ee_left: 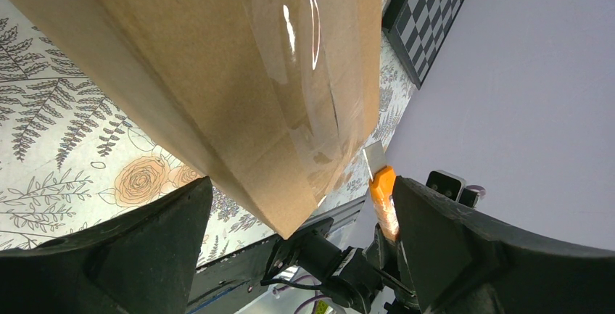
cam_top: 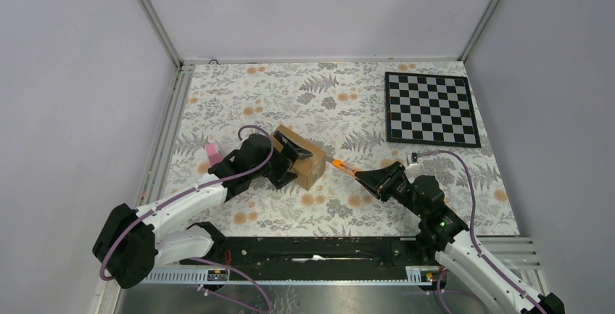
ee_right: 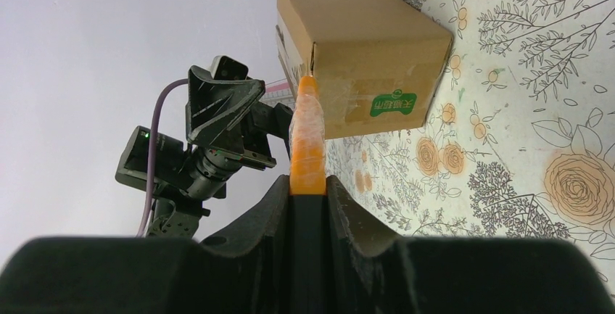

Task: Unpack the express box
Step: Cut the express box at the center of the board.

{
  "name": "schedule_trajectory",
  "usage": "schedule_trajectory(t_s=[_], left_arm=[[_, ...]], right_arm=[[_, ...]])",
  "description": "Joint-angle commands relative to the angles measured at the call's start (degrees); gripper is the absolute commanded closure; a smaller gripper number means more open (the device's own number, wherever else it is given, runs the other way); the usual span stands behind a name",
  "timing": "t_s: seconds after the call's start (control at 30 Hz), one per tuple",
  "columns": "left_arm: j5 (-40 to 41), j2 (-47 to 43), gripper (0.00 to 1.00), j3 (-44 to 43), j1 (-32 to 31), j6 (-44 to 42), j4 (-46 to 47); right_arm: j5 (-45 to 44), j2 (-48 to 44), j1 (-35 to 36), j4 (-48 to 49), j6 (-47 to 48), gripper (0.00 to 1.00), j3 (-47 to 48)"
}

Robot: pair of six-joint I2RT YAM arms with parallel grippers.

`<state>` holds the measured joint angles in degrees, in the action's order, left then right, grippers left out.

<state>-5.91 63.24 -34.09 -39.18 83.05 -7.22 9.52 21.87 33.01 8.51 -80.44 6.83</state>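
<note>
The express box point(cam_top: 306, 157), a small brown taped carton, lies on the flowered table; a green label point(ee_right: 394, 104) shows on its near side. My left gripper point(cam_top: 292, 160) stands open astride the box's left end. In the left wrist view the box point(ee_left: 217, 75) sits between the fingers point(ee_left: 109, 256), and a gap shows only on the right side. My right gripper point(cam_top: 377, 180) is shut on the orange-and-black cutter point(ee_right: 307, 140). The cutter's blade point(ee_left: 375, 158) is out and its tip meets the box's top right edge.
A pink object point(cam_top: 212, 154) lies left of the left arm. A chessboard point(cam_top: 431, 109) lies at the back right. A metal rail point(cam_top: 341, 250) runs along the near edge, and grey walls close in the table.
</note>
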Motion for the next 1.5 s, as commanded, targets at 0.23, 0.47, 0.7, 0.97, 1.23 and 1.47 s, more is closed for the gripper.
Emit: schedule_trajectory(t_s=[0.23, 0.47, 0.7, 0.97, 1.23, 1.47], left_arm=[[-0.58, 0.16, 0.01, -0.49, -0.28, 0.98, 1.98], [-0.57, 0.07, 0.01, -0.47, -0.28, 1.15, 1.89], [-0.59, 0.22, 0.01, -0.63, -0.23, 1.15, 1.88], [-0.55, 0.3, 0.02, -0.63, -0.23, 1.15, 1.78], [-0.67, 0.43, 0.02, -0.79, -0.23, 1.15, 1.73], [-1.05, 1.06, 0.02, -1.05, -0.28, 1.07, 1.99]], right_arm=[[-1.38, -0.54, 0.12, 2.43, -0.06, 1.0, -0.41], [-1.21, -0.35, 0.09, 2.63, -0.05, 1.0, -0.58], [-1.26, -0.34, 0.08, 3.08, -0.3, 1.0, -1.17], [-1.17, -0.19, 0.1, 3.99, -0.6, 1.0, -0.99], [-1.27, -0.49, 0.09, 3.81, -0.6, 1.0, -0.92], [-1.17, 1.24, 0.12, 6.34, -0.85, 1.0, -1.62]])
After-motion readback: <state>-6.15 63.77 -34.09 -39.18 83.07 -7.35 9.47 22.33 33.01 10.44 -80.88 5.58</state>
